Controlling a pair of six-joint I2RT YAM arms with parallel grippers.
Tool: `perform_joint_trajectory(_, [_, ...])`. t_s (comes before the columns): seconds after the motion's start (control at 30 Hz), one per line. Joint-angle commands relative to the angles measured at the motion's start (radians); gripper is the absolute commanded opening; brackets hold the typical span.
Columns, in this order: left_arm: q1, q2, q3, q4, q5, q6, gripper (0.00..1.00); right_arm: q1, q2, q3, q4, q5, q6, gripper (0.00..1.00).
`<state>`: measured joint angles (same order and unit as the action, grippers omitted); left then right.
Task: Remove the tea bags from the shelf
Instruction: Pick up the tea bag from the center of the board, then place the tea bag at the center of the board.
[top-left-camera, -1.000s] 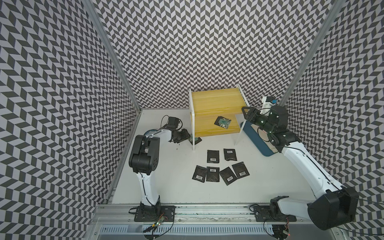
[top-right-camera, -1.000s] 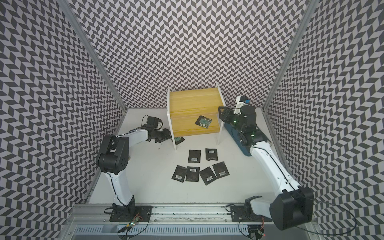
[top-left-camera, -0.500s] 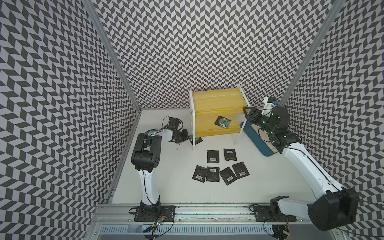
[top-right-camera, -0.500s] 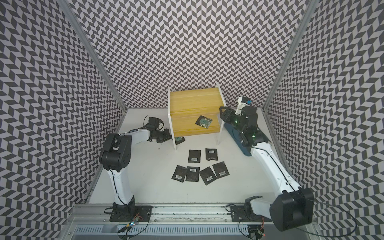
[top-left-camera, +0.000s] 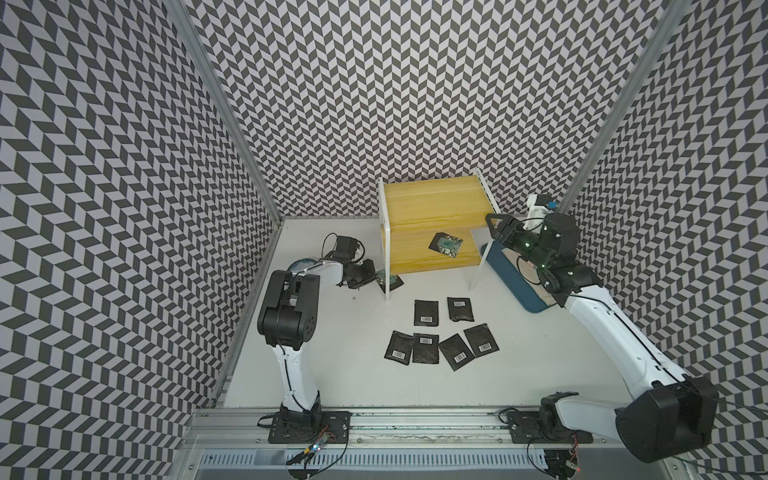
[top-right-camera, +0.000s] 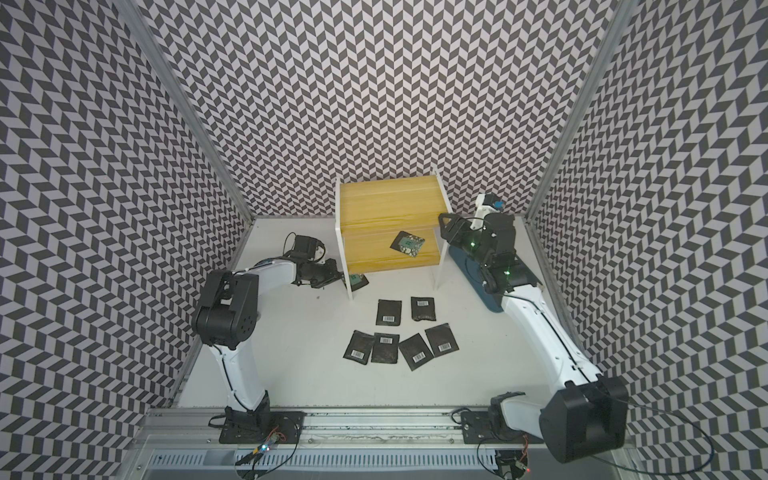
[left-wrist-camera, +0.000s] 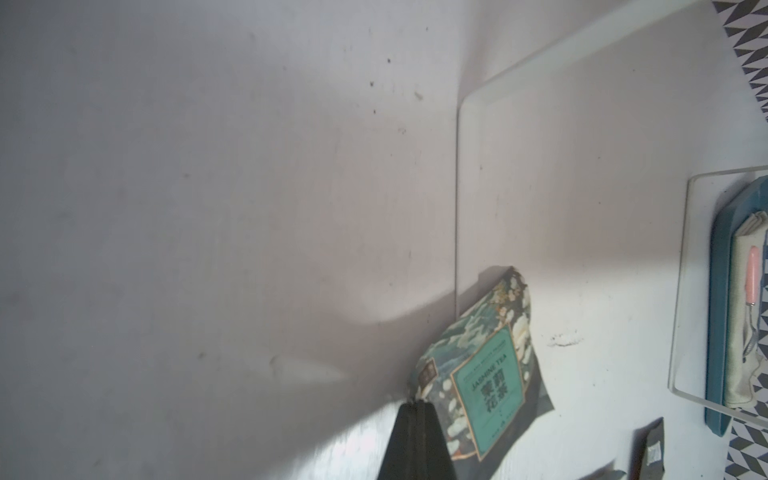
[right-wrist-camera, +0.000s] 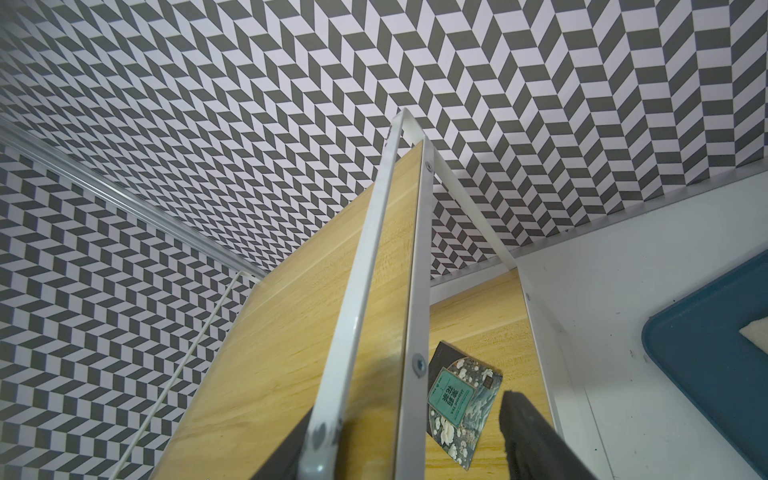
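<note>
left claw (left-wrist-camera: 417, 409) shut on green tea bag (left-wrist-camera: 486, 374) corner, on counter (top-left-camera: 353, 374) at 7 o'clock leg of shelf (top-left-camera: 432, 199). right claw (top-left-camera: 495, 228) wide, astride shelf frame — second bag (top-left-camera: 446, 245) on lower board. six black bags (top-left-camera: 426, 311) at 6 o'clock.

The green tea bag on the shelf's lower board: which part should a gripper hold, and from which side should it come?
Probably the corner of the tea bag nearest the open right gripper, coming from that side, slightly above. It lies flat and skewed on the shelf, beneath the upper board.
</note>
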<state>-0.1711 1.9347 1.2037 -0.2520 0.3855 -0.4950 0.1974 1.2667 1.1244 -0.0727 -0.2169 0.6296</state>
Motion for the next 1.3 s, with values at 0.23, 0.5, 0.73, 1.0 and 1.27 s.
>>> perform_joint_trajectory(0.23, [0.040, -0.236, -0.139, -0.038, -0.045, 0.003, 0.00, -0.014, -0.031, -0.025, 0.002, 0.007, -0.002, 0.65])
perform_joint_trajectory(0.5, [0.043, -0.440, -0.254, -0.093, -0.030, -0.001, 0.00, -0.015, -0.037, -0.026, 0.002, 0.004, 0.000, 0.65])
perform_joint_trajectory(0.73, [0.043, -0.623, -0.301, -0.180, -0.034, -0.001, 0.00, -0.014, -0.036, -0.030, 0.009, -0.001, 0.004, 0.65])
perform_joint_trajectory(1.0, [0.027, -0.754, -0.378, -0.194, 0.102, -0.058, 0.00, -0.014, -0.037, -0.027, 0.011, -0.001, 0.006, 0.65])
perform_joint_trajectory(1.27, [-0.078, -0.801, -0.444, -0.130, 0.152, -0.144, 0.00, -0.015, -0.036, -0.025, 0.013, -0.002, 0.012, 0.65])
